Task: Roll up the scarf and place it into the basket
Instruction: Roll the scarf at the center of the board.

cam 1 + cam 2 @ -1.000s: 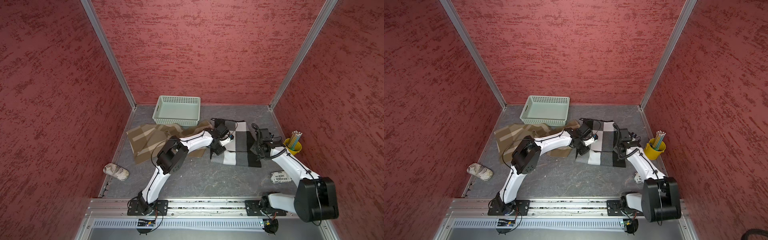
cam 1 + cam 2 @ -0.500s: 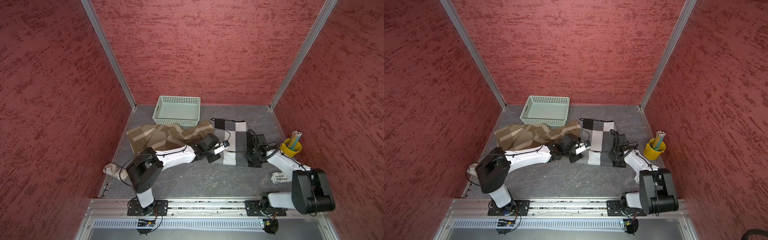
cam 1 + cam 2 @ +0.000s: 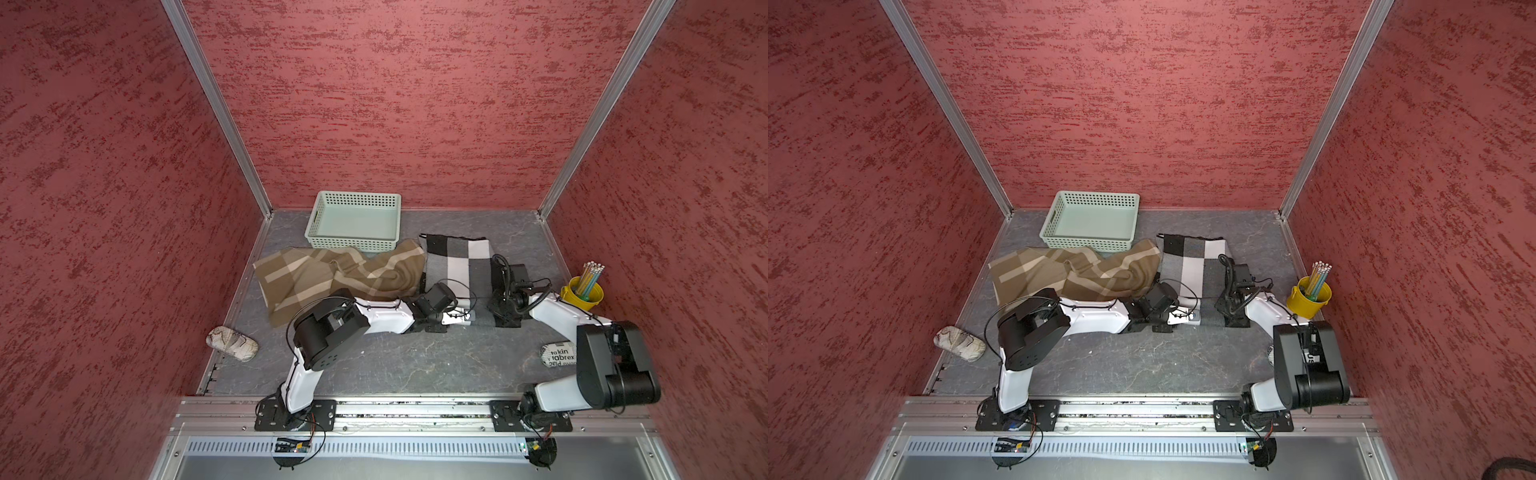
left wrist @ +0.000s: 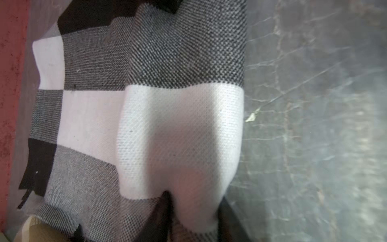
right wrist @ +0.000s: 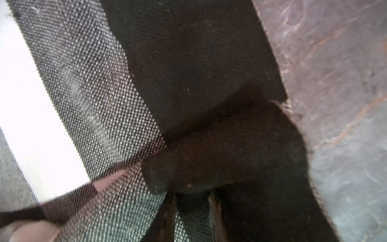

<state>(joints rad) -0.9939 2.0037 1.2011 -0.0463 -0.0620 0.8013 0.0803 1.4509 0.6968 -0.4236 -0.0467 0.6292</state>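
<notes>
The left gripper (image 4: 194,218) pinched a white fold of the checked scarf (image 4: 167,125) — the right gripper (image 5: 192,203) was part open at its black corner — each gripper blurred, half cut off at the view's edge.

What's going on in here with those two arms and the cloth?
Two robot arms are working on rolling up the checked scarf. The left gripper pinches a white patch at its near edge, and the right gripper is part open at the black corner next to it. Most of the scarf lies flat. The mint-green basket at the back, where the roll should go, is empty. A brown scarf lies crumpled in front of it.
</notes>
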